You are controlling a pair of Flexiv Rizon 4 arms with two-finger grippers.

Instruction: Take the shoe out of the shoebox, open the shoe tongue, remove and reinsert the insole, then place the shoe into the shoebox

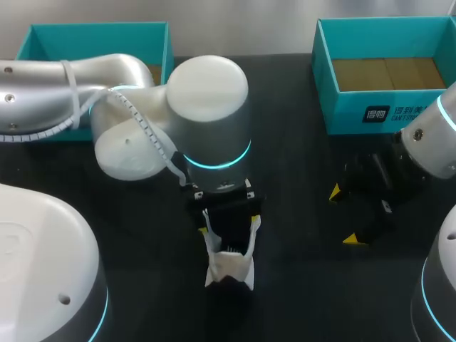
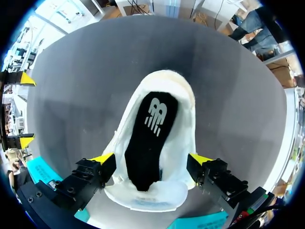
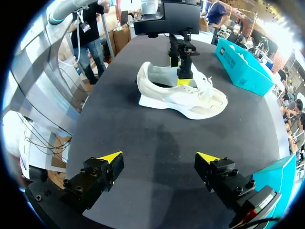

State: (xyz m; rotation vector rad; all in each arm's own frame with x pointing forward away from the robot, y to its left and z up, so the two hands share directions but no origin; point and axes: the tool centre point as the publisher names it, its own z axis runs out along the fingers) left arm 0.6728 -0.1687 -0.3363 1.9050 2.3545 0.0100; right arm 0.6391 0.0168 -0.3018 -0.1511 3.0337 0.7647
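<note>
The white shoe is out of its box. It lies flat on its sole on the dark table. The black insole lies inside the shoe.

The left claw hangs right over the middle of the shoe. Its fingers are wide apart, one at each side of the shoe and very close to it. I see no squeeze, so I think it is not holding the shoe. The right claw is well apart from the shoe, on the robot's right of it. It is wide open too, and it holds nothing.

Two blue-green shoeboxes sit far from the shoe, on the far side of the table. One shoebox is to the robot's left of the shoe. The other shoebox is to its right.

I think the work on the insole is the step in hand. I cannot tell if the tongue is pulled open. I also cannot tell if the insole has been out yet.

If it has not, a claw must close up small and dip into the hole of the shoe. Then it must pinch the edge of the insole at the heel and pull it up. The other claw should hold the shoe down, or the shoe may lift with it.
</note>
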